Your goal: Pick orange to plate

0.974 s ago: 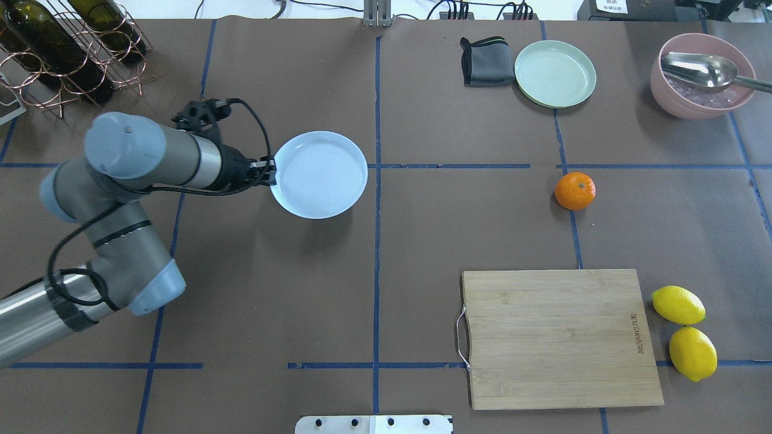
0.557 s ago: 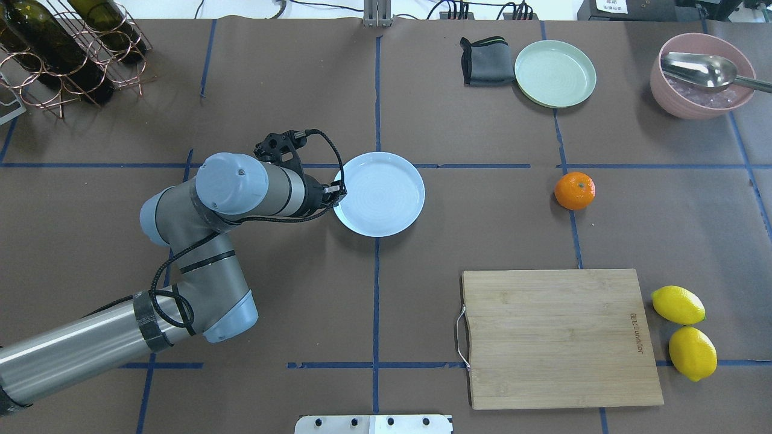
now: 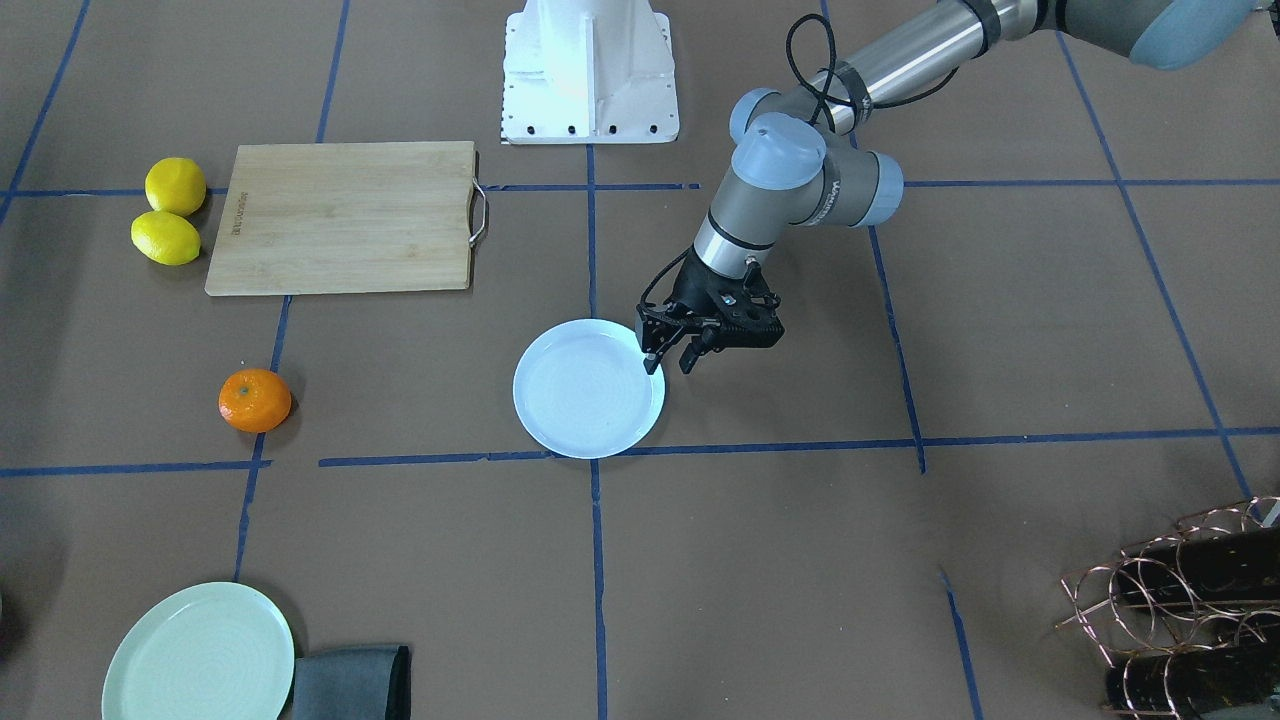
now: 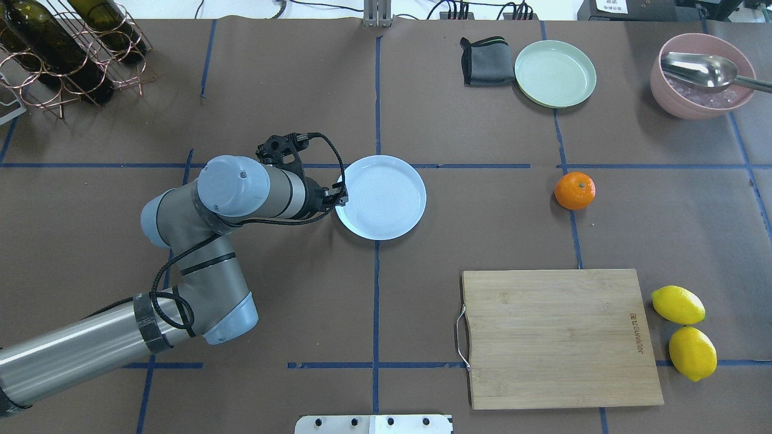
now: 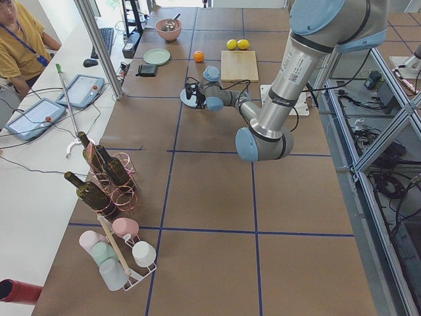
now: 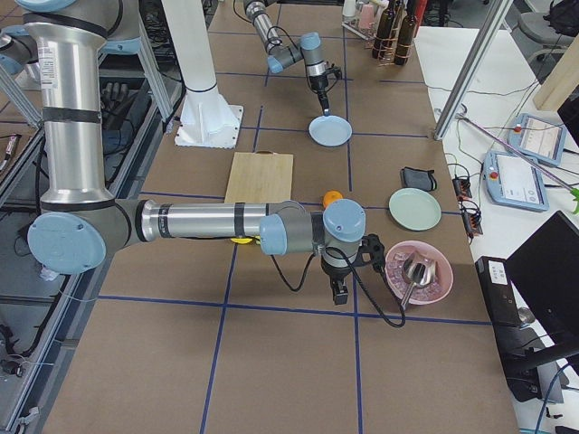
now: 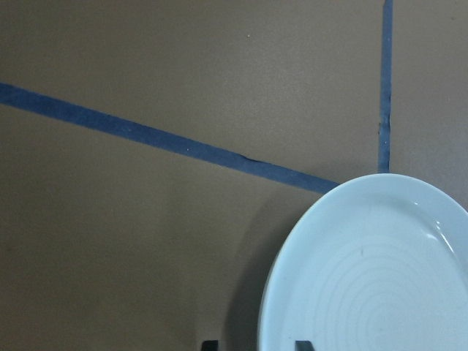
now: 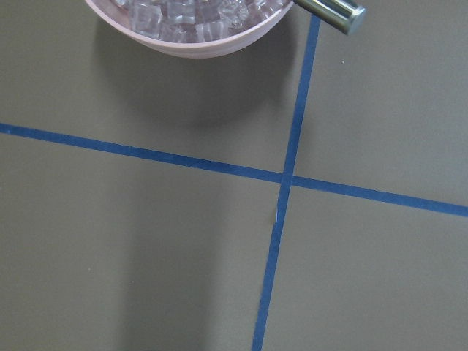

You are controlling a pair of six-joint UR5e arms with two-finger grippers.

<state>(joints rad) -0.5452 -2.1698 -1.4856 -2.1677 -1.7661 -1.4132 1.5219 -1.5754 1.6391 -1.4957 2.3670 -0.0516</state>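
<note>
You've the plate at centre frame with the left claw parted astride its rim, holding nothing — the orange, well right, isn't picked yet.

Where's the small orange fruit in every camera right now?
Front-facing: small round orange fruit lower left of bamboo cutting board.
Overhead: fruit right-centre, above board.
Exterior left: fruit top, left of board.
Exterior right: fruit centre, right of board, partly behind right arm.
Left wrist: absent.
Right wrist: absent.

Brown table, blue tape grid; white side desk.
</note>
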